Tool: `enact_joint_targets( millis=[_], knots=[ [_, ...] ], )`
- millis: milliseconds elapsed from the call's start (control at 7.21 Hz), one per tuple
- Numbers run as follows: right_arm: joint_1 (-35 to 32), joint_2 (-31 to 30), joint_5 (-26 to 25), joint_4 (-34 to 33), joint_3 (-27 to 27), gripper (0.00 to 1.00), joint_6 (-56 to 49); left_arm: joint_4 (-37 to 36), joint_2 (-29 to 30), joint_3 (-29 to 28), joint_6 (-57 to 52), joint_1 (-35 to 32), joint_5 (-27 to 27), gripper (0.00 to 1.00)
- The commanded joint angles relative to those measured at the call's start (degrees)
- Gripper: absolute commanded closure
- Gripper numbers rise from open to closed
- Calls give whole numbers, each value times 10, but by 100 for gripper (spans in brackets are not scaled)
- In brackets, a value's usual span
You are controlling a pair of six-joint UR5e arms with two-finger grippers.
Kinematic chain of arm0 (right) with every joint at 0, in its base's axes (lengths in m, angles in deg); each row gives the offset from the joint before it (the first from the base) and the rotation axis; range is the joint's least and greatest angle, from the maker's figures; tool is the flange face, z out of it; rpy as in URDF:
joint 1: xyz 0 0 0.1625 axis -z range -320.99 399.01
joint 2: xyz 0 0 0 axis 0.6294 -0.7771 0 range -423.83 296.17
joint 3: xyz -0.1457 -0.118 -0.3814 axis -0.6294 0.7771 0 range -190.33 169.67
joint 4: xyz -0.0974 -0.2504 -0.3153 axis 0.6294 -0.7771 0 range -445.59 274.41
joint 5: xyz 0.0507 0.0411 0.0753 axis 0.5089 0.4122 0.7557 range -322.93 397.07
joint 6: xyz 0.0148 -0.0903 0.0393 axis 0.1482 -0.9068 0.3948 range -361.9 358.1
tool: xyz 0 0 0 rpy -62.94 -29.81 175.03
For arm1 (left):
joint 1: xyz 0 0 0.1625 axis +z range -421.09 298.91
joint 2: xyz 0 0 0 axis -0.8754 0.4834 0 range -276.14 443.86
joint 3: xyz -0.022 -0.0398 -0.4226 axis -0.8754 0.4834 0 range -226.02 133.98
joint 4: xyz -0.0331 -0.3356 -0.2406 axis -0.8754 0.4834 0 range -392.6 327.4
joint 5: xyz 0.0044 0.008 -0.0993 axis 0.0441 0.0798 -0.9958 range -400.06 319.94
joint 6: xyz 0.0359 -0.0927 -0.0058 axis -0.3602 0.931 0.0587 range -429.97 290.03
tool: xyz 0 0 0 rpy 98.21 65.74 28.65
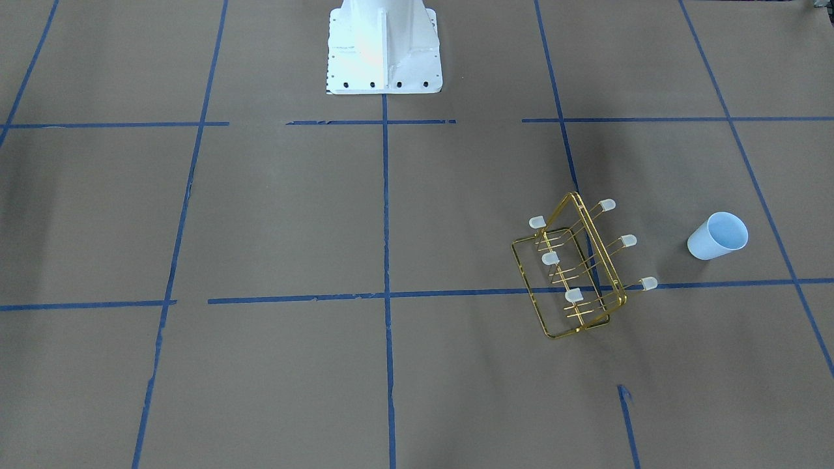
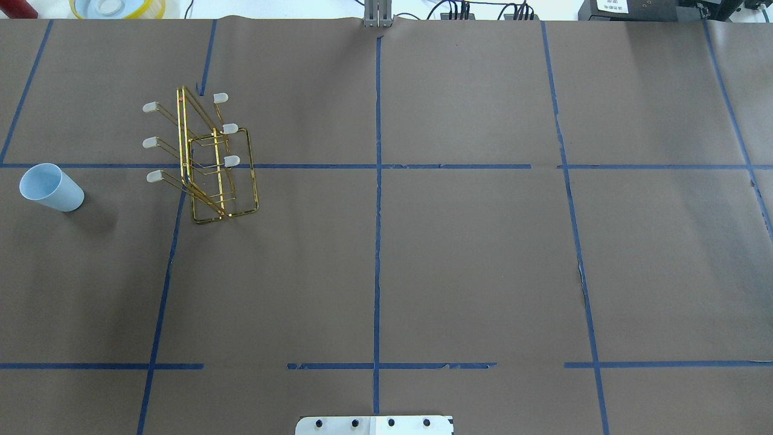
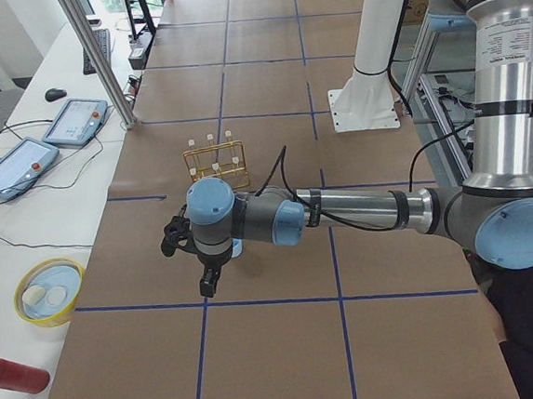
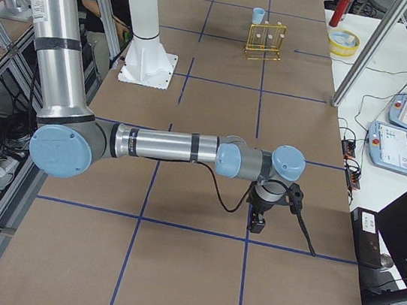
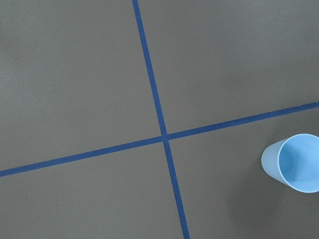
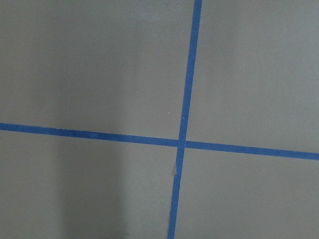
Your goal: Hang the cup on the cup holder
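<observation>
On the robot's left half of the brown-papered surface (image 2: 423, 254), which is crossed by blue tape lines (image 2: 378, 241), the cup (image 2: 51, 188) stands upright with its open mouth up, on bare paper and touching nothing. The cup holder (image 2: 208, 160) stands near it, toward the middle of the surface, with a clear gap between the two. The gold wire rack rests on its rectangular base frame, and its upright frame carries three whitish-capped prongs (image 2: 150, 107) angled out on the cup's side and three on the other side; no prong bears anything. In the front-facing view one of the blue lines passes under the rack's base. The left end effector (image 3: 190, 262) hangs above the surface at the end of the outstretched near arm in the left side view, and that wrist's camera looks down on a tape crossing with the cup at its right edge. The right end effector (image 4: 261, 217) hangs over the opposite half, well apart from both objects. Both have their fingers wide apart.
</observation>
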Motion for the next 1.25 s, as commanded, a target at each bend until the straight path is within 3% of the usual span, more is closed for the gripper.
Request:
enact_joint_targets(
  millis=[0,139,555,1110],
  knots=[
    [0,0,0,0,0,0,0,48,5,15,89,2,4,0],
    [0,0,0,0,0,0,0,109,5,0,115,5,5,0],
    [0,0,0,0,0,0,0,204,3,36,271,84,26,0],
    [1,0,0,0,0,0,0,453,-89,110,552,255,276,0]
  ],
)
